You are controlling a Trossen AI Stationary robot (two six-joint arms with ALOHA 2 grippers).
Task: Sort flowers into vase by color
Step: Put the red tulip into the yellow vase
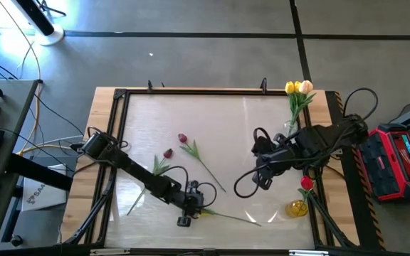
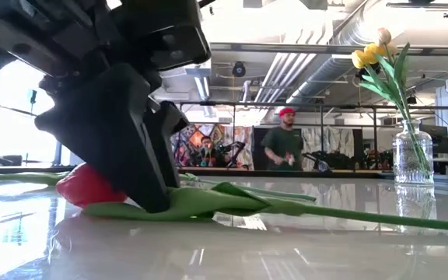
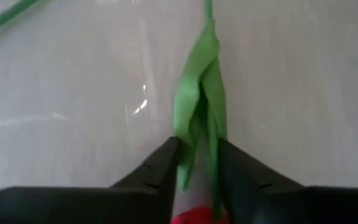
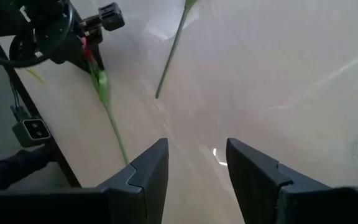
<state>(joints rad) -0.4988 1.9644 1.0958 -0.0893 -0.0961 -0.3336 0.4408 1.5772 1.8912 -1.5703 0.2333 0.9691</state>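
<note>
A red tulip lies on the table near its near edge, head (image 2: 88, 187) toward the left and long green stem (image 1: 230, 215) running right. My left gripper (image 3: 197, 149) is down on it, closing just behind the head. Two maroon tulips (image 1: 182, 138) (image 1: 167, 153) lie flat mid-table. Yellow and peach tulips (image 1: 298, 87) stand in a glass vase (image 2: 413, 152) at the far right. A red tulip (image 1: 306, 183) stands in a second vase (image 1: 297, 208) at the near right. My right gripper (image 4: 197, 155) hangs open high over the table's right half, holding nothing. My left gripper is closing on the red tulip's leafy stem (image 3: 197, 124) with its two fingers, just below the head. The fingers (image 2: 142, 179) slant down from above and lie across the stem. The tulip lies flat on the table along its whole length.
A dark frame (image 1: 119, 142) borders the table top. A red and black case (image 1: 397, 160) sits beyond the right edge. Cables loop off the right arm (image 1: 244, 186). A person (image 2: 282, 144) stands in the room behind the table. Bare table lies between the maroon tulips and the right vases.
</note>
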